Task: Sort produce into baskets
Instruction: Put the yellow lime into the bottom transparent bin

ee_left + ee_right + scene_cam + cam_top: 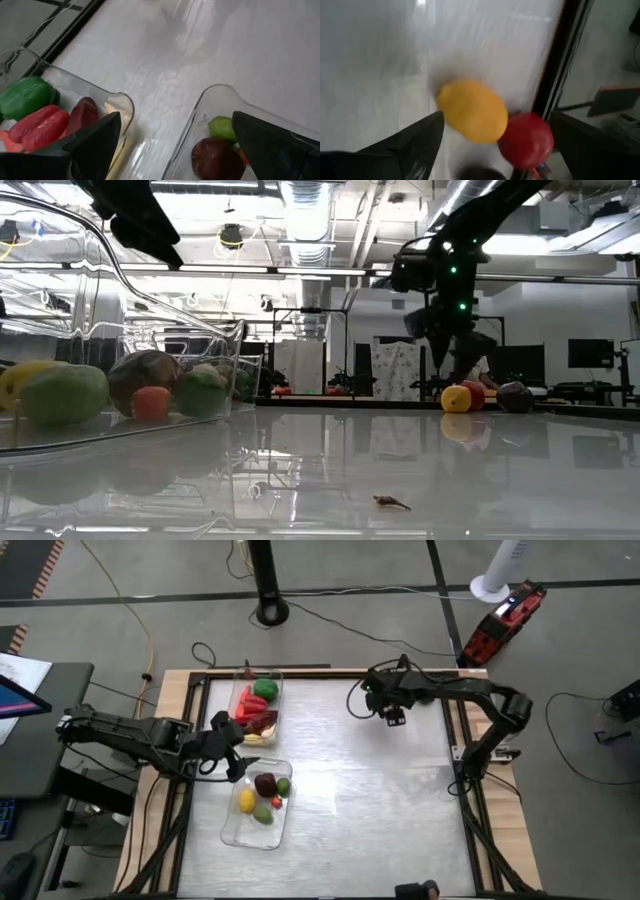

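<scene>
Two clear baskets stand at the table's left. The far basket point(243, 692) holds green, red and dark red produce point(30, 100). The near basket point(235, 825) holds yellow, dark red, green and small red pieces point(150, 385). My left gripper point(232, 745) hovers open and empty between the two baskets, and its wrist view point(175, 125) shows both. My right gripper point(393, 718) is open above a yellow fruit point(472, 111) and a red fruit point(526, 140) lying on the table near its far edge. A dark purple piece point(515, 396) lies beside them.
The table's dark frame rail point(555, 65) runs close behind the yellow and red fruit. A small brown scrap point(392, 502) lies on the white tabletop point(370, 800) near the front. The tabletop's middle and right side are otherwise bare.
</scene>
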Motion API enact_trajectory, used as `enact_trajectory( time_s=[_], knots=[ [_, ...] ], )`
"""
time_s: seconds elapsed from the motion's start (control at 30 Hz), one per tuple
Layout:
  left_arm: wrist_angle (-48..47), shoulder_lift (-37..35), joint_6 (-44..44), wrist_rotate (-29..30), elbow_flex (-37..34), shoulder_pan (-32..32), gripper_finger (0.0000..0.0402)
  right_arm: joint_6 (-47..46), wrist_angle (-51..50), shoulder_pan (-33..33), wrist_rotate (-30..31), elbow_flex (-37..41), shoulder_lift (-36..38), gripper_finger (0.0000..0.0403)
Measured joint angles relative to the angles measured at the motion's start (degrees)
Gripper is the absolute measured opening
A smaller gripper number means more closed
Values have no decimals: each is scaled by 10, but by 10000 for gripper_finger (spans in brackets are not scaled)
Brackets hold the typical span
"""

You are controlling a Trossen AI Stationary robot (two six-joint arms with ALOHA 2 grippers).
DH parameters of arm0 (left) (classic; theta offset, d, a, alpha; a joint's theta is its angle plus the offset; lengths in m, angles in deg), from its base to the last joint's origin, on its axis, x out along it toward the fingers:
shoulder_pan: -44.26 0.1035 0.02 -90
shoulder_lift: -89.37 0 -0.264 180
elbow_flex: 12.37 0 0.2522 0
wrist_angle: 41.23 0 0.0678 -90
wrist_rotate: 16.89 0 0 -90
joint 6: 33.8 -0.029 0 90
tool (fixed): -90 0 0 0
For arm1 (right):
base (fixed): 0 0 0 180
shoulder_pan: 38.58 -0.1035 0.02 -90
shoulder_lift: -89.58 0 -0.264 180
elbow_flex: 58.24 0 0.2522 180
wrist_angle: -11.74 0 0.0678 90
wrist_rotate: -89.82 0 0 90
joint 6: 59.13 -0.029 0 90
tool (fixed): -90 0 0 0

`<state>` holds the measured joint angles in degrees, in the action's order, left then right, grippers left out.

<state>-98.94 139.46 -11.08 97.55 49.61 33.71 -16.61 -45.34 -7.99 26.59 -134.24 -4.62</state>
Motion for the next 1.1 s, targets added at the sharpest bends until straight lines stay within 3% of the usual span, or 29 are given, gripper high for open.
enact_trajectory(
  time_s=[0.2,0.67,0.83,1.1],
  knots=[
    [-19,-3,2,-3,0,0,368,38,-38,0,21,0,-7,386],
    [-16,-3,7,-7,0,0,368,115,-24,49,1,0,-37,379],
    [-16,-3,8,-10,0,0,368,135,-2,43,87,0,-96,376],
    [-17,-3,9,-13,0,0,368,149,8,43,92,-6,-128,321]
  ],
)
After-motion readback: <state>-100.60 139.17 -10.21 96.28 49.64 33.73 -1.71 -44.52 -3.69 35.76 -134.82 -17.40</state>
